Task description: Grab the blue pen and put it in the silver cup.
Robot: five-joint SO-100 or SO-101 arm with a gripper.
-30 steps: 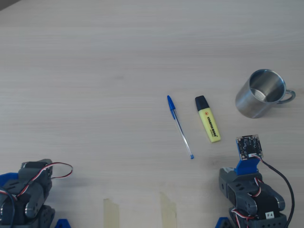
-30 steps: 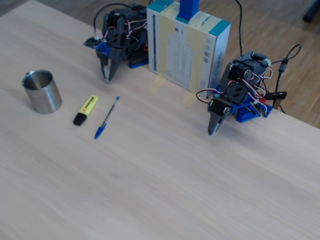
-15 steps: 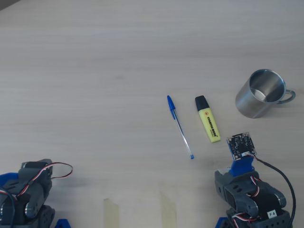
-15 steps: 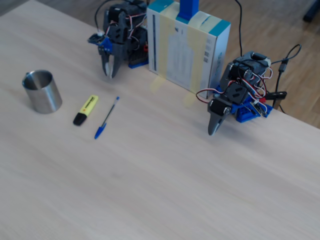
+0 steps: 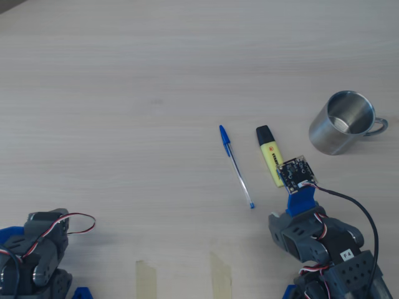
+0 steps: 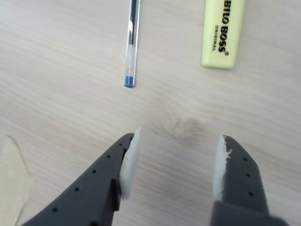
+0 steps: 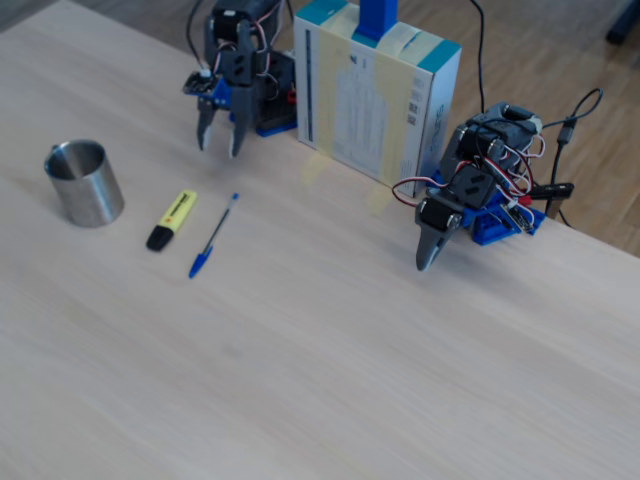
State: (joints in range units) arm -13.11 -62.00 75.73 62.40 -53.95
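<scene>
The blue pen (image 5: 236,167) lies flat on the wooden table, its cap pointing away from my arm; it also shows in the fixed view (image 7: 213,237). In the wrist view its blue end plug (image 6: 130,81) lies ahead and left of my gripper (image 6: 176,157). The gripper is open and empty, hovering over bare table. In the fixed view the gripper (image 7: 220,147) points down behind the pen. The silver cup (image 5: 341,123) stands upright and empty, handle to the right; in the fixed view it (image 7: 85,185) stands at the far left.
A yellow highlighter (image 5: 269,156) with a black cap lies between pen and cup, just ahead of my gripper (image 6: 221,33). A second idle arm (image 7: 460,200) and a box (image 7: 375,90) stand at the table's edge. Tape strips (image 5: 146,277) lie on the table.
</scene>
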